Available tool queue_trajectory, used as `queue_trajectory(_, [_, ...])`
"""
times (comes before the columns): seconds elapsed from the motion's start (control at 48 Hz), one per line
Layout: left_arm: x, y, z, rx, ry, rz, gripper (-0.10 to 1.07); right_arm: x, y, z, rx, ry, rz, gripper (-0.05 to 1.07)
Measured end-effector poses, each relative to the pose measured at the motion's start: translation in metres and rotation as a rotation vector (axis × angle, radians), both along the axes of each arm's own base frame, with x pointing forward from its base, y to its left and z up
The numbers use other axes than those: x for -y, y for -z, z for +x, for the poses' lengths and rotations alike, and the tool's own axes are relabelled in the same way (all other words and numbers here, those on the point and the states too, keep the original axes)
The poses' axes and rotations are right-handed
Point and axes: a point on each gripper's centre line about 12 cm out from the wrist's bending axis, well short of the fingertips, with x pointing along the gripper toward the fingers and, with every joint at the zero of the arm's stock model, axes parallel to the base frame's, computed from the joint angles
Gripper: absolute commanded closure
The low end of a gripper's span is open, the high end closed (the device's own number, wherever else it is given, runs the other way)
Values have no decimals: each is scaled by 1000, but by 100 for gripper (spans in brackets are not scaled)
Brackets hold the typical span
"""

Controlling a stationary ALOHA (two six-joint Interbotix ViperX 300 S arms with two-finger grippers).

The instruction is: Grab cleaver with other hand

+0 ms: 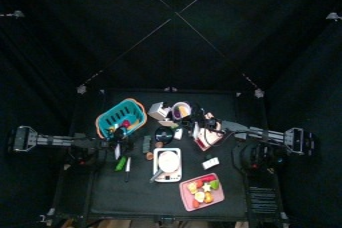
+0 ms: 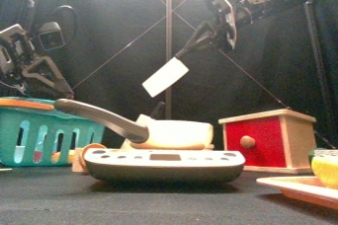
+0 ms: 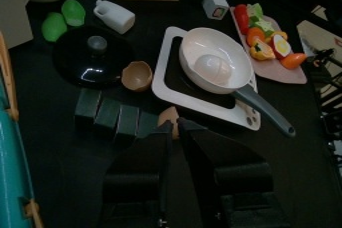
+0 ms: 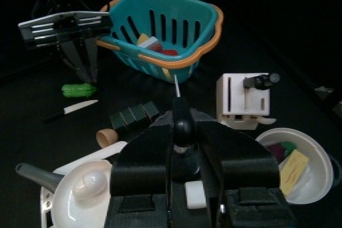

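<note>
The cleaver (image 2: 165,76) has a white blade and a dark handle. My right gripper (image 2: 211,34) is shut on its handle and holds it high above the table, blade slanting down to the left. In the right wrist view the cleaver (image 4: 175,112) shows edge-on between the jaws of the right gripper (image 4: 175,144). In the top view the right gripper (image 1: 210,129) is right of the table's middle. My left gripper (image 2: 30,63) hangs at the left, apart from the cleaver and empty. In the left wrist view the left gripper (image 3: 174,130) has its jaws close together.
A teal basket (image 2: 46,135) stands at the left. A white pan (image 2: 169,130) sits on a toy cooktop in the middle. A red box (image 2: 264,140) and a fruit plate (image 2: 306,185) are at the right. A black lid (image 3: 91,60) and a brown half eggshell lie near the cooktop.
</note>
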Motion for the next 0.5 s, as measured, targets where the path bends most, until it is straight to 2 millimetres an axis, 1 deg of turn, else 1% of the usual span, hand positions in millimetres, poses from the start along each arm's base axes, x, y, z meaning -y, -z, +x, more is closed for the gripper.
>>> queue_trajectory(0.042, [1, -1, 1, 8, 14, 15, 39, -4, 4, 0, 12, -11, -4, 54])
queue_trajectory(0.062, [2, -3, 2, 27, 34, 39, 39, -10, 10, -1, 16, -27, -5, 54])
queue_trajectory(0.104, [3, -7, 4, 54, 56, 66, 39, -16, 12, -1, 28, -43, -9, 54])
queue_trajectory(0.167, [6, -19, 9, 127, 97, 117, 39, -30, 16, -3, 59, -81, -17, 54])
queue_trajectory(0.208, [9, -28, 12, 194, 133, 155, 38, -42, 18, -4, 92, -116, -26, 54])
queue_trajectory(0.354, [18, -45, 19, 318, 188, 198, 37, -67, 17, -5, 190, -191, -55, 54])
queue_trajectory(0.396, [20, -48, 22, 328, 193, 194, 34, -75, 15, -5, 219, -217, -64, 54])
queue_trajectory(0.458, [23, -49, 30, 325, 199, 185, 29, -81, 14, -5, 250, -245, -87, 54])
queue_trajectory(0.5, [26, -48, 35, 318, 208, 178, 24, -85, 15, -4, 265, -263, -102, 54])
